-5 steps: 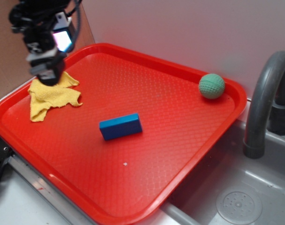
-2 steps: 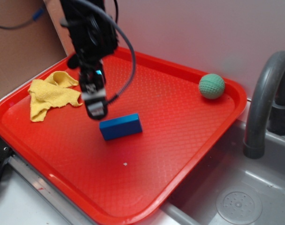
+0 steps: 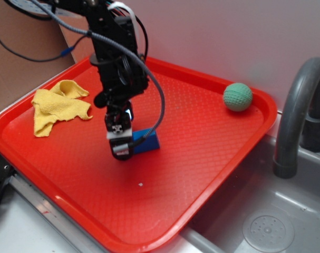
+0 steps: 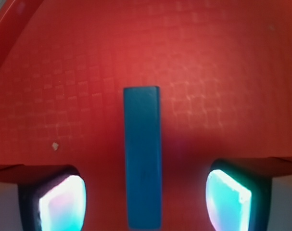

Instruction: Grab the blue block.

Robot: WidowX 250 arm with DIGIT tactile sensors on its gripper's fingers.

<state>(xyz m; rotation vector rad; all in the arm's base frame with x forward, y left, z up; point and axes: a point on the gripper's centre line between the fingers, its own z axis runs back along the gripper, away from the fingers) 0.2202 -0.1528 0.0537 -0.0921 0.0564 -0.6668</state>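
The blue block (image 4: 143, 154) lies on the red tray (image 4: 222, 72), running lengthwise straight between my two fingers in the wrist view. My gripper (image 4: 145, 202) is open, with a clear gap of tray on each side of the block; neither glowing pad (image 4: 61, 204) touches it. In the exterior view the gripper (image 3: 120, 148) points down over the left half of the block (image 3: 148, 142), hiding part of it, near the middle of the tray (image 3: 202, 158).
A crumpled yellow cloth (image 3: 58, 105) lies at the tray's back left. A green ball (image 3: 238, 97) rests in the far right corner. A grey faucet (image 3: 297, 110) and sink basin (image 3: 265, 226) stand right of the tray. A white speck (image 3: 141, 184) lies on the tray.
The gripper has travelled from above the yellow cloth rightward and forward, then down over the blue block. The block, cloth and ball have not moved.
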